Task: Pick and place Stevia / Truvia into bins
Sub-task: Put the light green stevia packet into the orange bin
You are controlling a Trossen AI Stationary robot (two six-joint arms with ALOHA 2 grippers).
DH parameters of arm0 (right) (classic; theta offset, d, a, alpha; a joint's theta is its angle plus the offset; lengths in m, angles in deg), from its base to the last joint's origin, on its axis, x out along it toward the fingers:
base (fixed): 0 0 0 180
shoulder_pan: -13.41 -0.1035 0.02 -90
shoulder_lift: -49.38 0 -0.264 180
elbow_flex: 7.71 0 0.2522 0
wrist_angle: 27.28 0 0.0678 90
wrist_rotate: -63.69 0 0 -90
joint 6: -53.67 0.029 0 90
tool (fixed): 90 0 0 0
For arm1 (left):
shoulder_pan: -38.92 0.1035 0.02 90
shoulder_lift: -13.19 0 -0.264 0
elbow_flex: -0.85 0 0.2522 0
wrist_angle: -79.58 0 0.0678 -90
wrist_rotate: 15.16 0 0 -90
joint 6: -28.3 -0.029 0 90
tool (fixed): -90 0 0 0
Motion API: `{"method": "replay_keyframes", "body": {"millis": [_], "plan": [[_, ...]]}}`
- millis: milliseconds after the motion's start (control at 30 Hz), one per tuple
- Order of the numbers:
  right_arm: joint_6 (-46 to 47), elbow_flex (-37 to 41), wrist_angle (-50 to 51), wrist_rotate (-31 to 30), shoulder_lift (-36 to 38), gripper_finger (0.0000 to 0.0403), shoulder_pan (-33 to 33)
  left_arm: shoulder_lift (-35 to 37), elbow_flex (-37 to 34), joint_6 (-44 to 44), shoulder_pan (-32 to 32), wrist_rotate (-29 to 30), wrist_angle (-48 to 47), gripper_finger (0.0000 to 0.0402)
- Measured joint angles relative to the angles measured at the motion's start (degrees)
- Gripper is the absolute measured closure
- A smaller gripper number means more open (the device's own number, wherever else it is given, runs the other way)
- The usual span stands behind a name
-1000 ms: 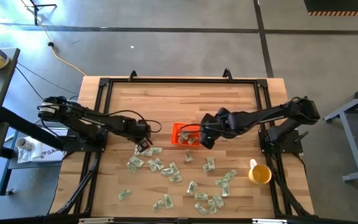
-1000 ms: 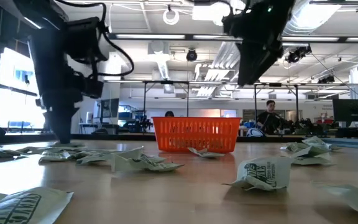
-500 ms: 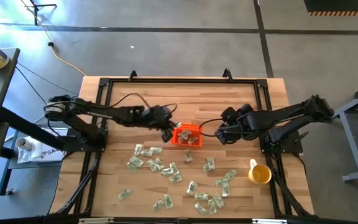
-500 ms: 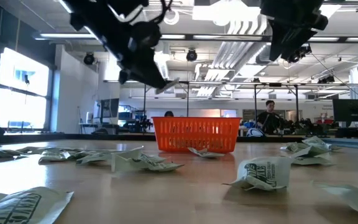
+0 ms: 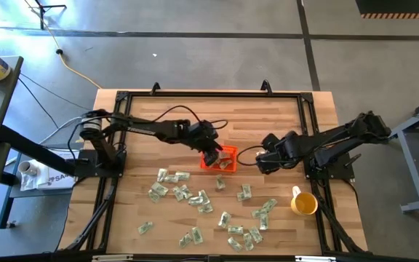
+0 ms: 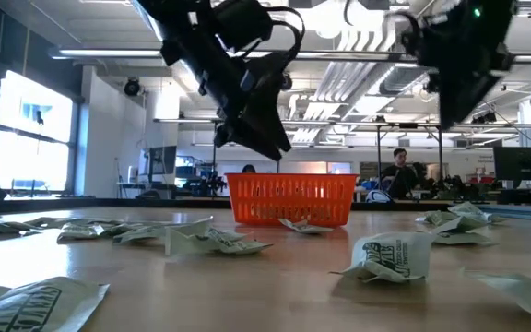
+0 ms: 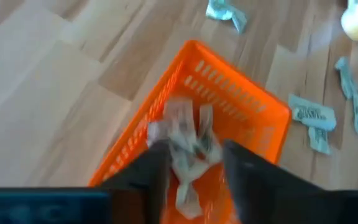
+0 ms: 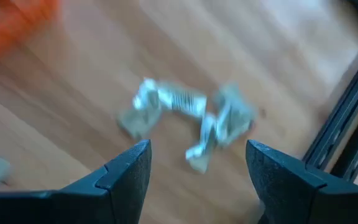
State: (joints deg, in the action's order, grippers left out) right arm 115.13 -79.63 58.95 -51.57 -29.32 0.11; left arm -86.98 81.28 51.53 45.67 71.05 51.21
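Note:
The orange bin (image 5: 231,151) stands at the table's middle and shows in the low view (image 6: 291,198) too. Several sachets (image 7: 188,140) lie inside it. My left gripper (image 5: 212,156) hovers open over the bin's left part, its fingers (image 7: 154,171) on either side of those sachets as seen from above. Many pale green and white sachets (image 5: 188,193) lie flat on the wood nearer the front edge. My right gripper (image 5: 262,164) is open to the right of the bin, above two crumpled sachets (image 8: 188,115) that lie on the table.
A yellow cup (image 5: 303,203) stands near the right front. A black metal frame (image 5: 308,131) runs around the tabletop, close to my right gripper. Bare wood lies between the bin and the far edge. A person (image 6: 399,171) sits in the room behind.
My left gripper has risen from the sachets left of the bin with one sachet and gone right; it now hangs over the bin, and no sachet shows at its tips in the low view. My right gripper has left the bin and gone toward the table's right edge.

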Motion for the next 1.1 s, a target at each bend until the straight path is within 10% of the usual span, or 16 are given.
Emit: {"method": "replay_keyframes", "body": {"millis": [300,1100], "plan": [[8.5,14.7,-24.3,9.2,0.0,0.015,6.1,5.3,6.6,1.2,-1.2,2.0,-23.3,0.0092],[8.6,20.7,-40.8,12.5,-5.7,0.015,14.0,15.4,6.8,2.5,-1.9,12.3,-34.0,0.0169]]}}
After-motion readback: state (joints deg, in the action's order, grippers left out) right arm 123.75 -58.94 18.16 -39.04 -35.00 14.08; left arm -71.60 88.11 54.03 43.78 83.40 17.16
